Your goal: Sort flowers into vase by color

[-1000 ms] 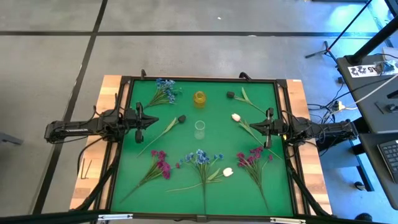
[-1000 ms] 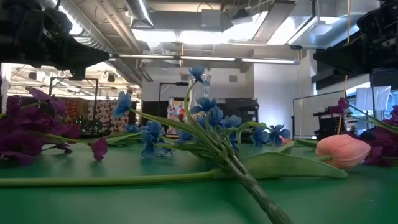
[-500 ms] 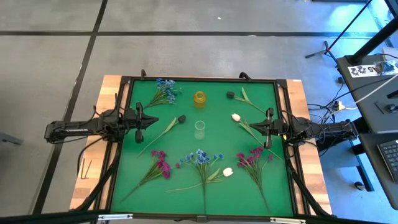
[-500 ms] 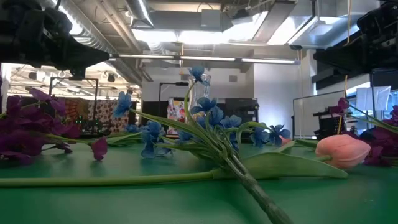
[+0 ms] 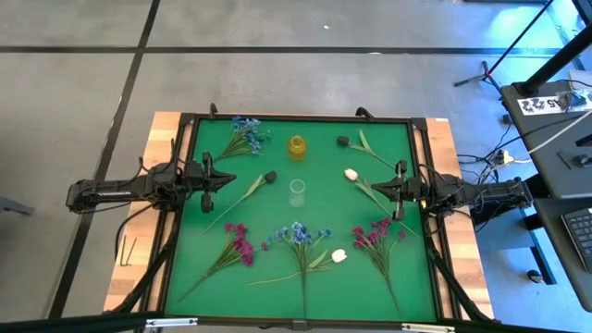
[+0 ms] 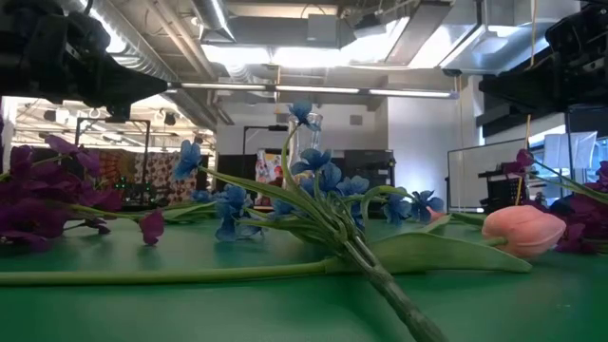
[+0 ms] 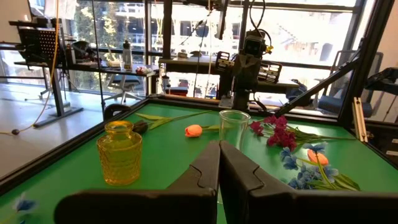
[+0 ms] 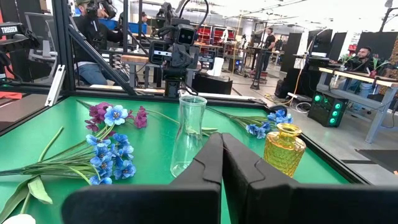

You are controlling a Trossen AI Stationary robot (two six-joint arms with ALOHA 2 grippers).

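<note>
A clear glass vase (image 5: 297, 191) stands upright mid-table and a yellow glass vase (image 5: 296, 146) stands behind it. Flowers lie flat on the green mat: blue sprays at the far left (image 5: 243, 135) and near middle (image 5: 298, 236), magenta sprays at near left (image 5: 238, 244) and near right (image 5: 376, 233), tulip buds (image 5: 351, 173) (image 5: 339, 255), dark-headed stems (image 5: 269, 177) (image 5: 343, 141). My left gripper (image 5: 229, 179) hovers shut at the left edge, my right gripper (image 5: 376, 189) shut at the right edge. Neither touches anything.
A raised black frame (image 5: 296, 117) borders the green mat, with wooden table edges (image 5: 442, 139) outside it. Open mat lies between the two vases and around the clear one. People and equipment (image 8: 93, 37) show in the room beyond the table.
</note>
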